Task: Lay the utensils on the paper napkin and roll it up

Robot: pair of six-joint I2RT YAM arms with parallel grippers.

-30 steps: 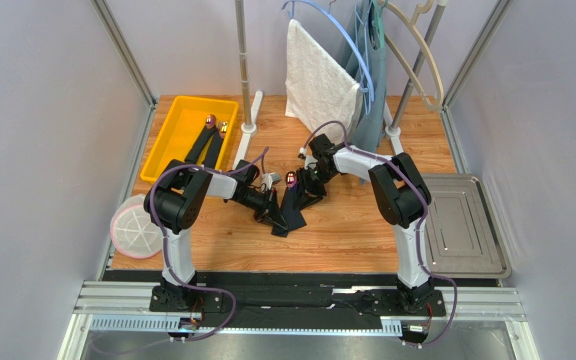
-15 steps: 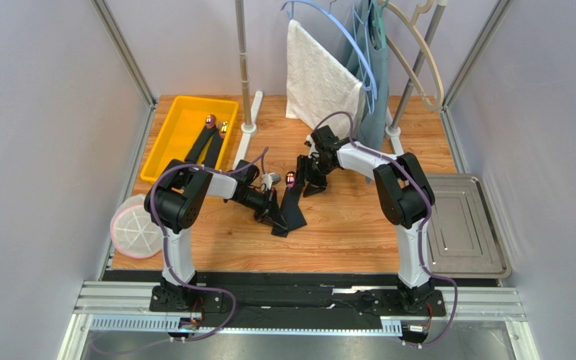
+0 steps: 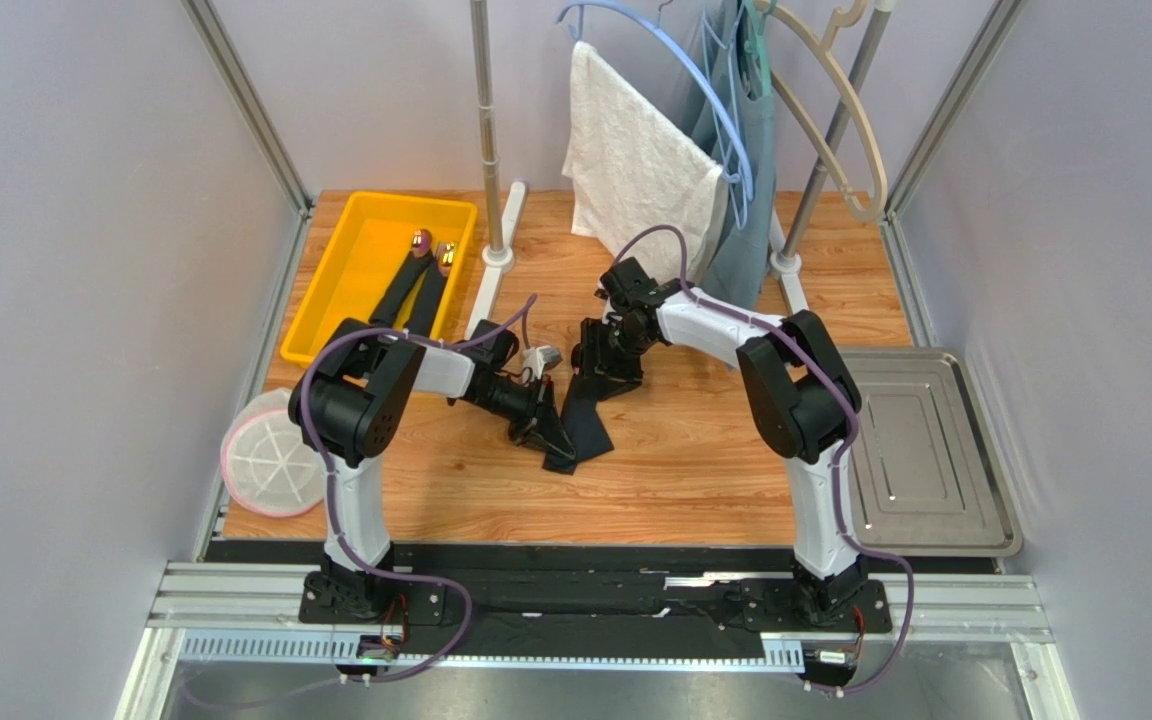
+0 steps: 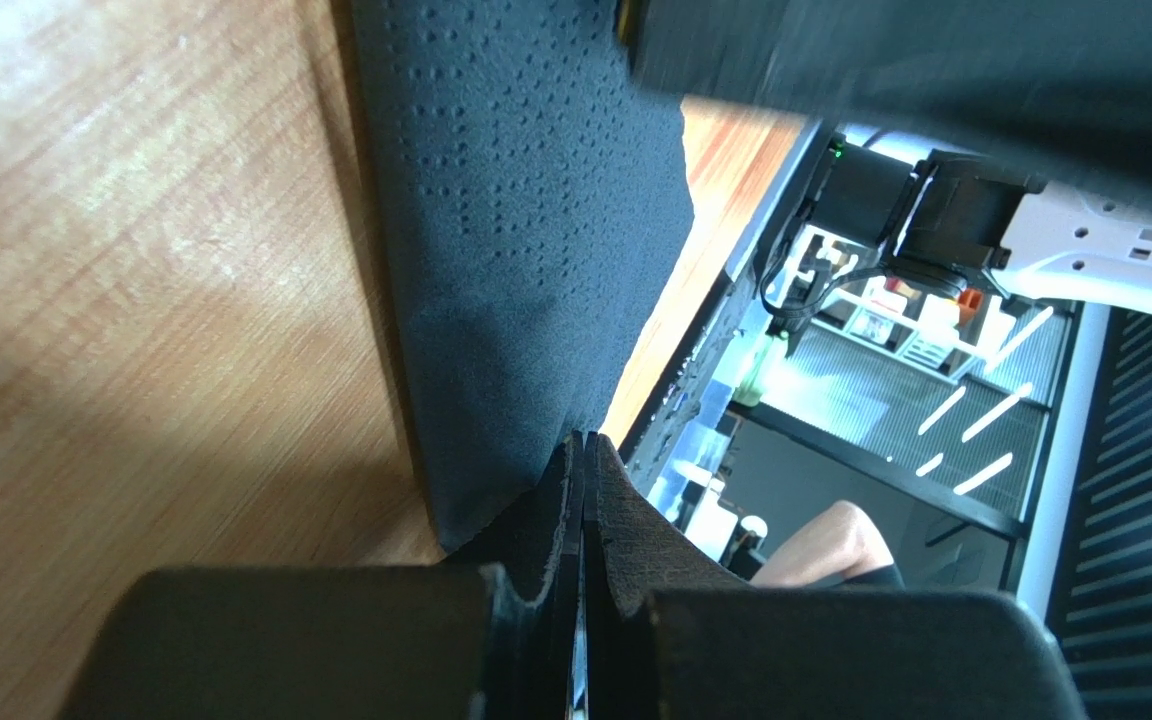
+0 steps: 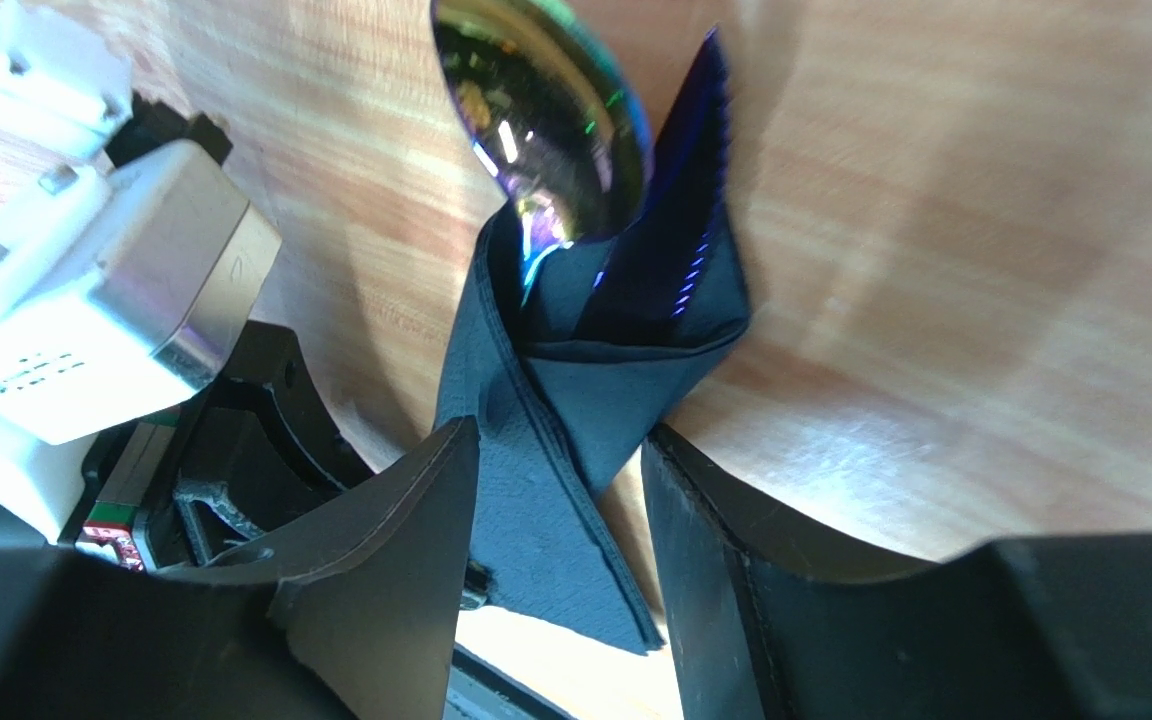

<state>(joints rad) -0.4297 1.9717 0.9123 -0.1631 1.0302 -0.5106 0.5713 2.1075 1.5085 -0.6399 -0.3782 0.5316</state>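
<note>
The black paper napkin (image 3: 585,425) lies folded into a narrow strip at the table's middle. In the right wrist view it (image 5: 567,450) wraps the handle of a utensil whose iridescent spoon head (image 5: 545,135) sticks out at its far end. My right gripper (image 3: 594,360) (image 5: 560,495) is open, its fingers either side of the strip's upper end, and hides the spoon head from above. My left gripper (image 3: 545,431) (image 4: 584,450) is shut at the strip's lower edge (image 4: 522,225), seemingly pinching it. The thin blue piece is tucked into the napkin beside the spoon head.
A yellow bin (image 3: 330,285) at the back left holds more dark-handled utensils (image 3: 420,240). A white round mesh piece (image 3: 270,450) lies at the left edge and a metal tray (image 3: 920,450) at the right. A white towel (image 3: 635,158), hangers and a grey-blue garment (image 3: 740,180) hang behind.
My right gripper drew back from the napkin, then came back left over its upper end, and now covers the spoon head. The left gripper and the napkin's lower end stayed put.
</note>
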